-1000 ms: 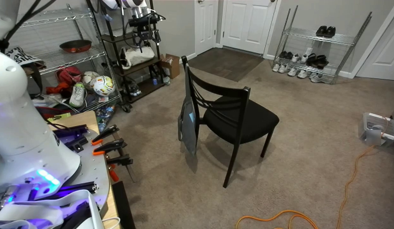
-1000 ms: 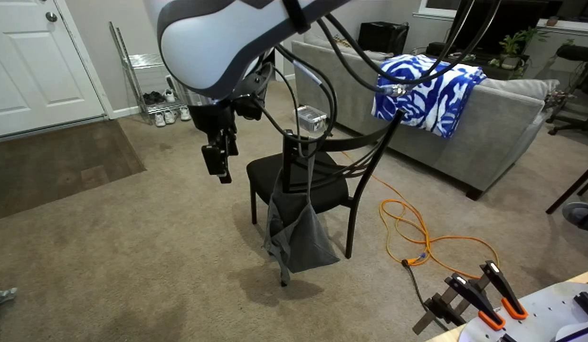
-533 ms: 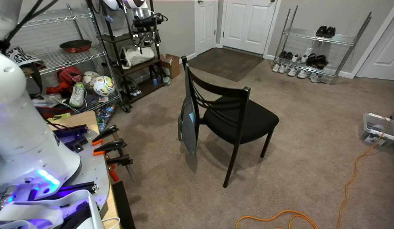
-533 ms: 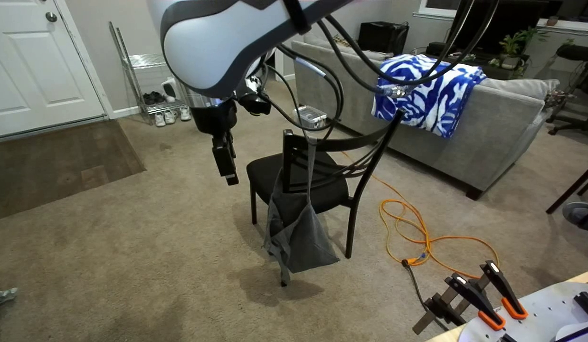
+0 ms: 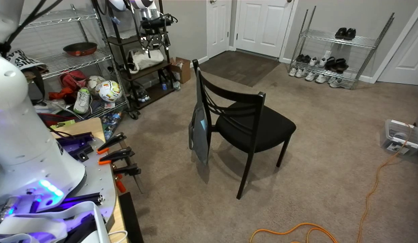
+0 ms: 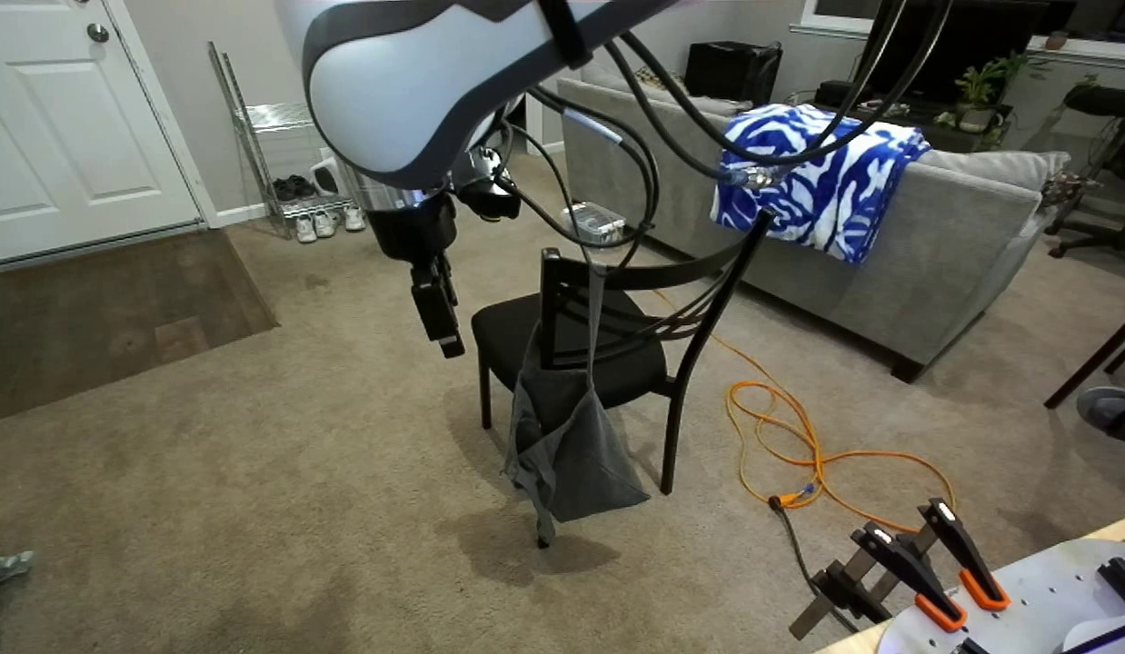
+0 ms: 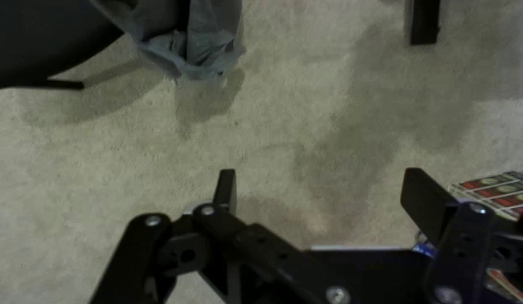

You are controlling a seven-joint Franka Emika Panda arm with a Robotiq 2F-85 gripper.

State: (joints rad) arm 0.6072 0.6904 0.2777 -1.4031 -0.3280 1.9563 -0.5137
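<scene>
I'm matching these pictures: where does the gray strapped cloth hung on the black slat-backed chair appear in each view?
In an exterior view: the gray strapped cloth is just left of centre.
In an exterior view: the cloth is just below centre.
Wrist view: the cloth is at the top, left of centre, partly cut off.
Shared landmark: the black slat-backed chair, seen only in part in the wrist view.

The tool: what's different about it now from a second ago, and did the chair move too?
In an exterior view, the tool turned a little and shifted slightly right, and its looped cable lifted. I see nothing grabbed or let go; the tool's jaws stand apart. The chair and the gray cloth hanging on it stayed put.
</scene>
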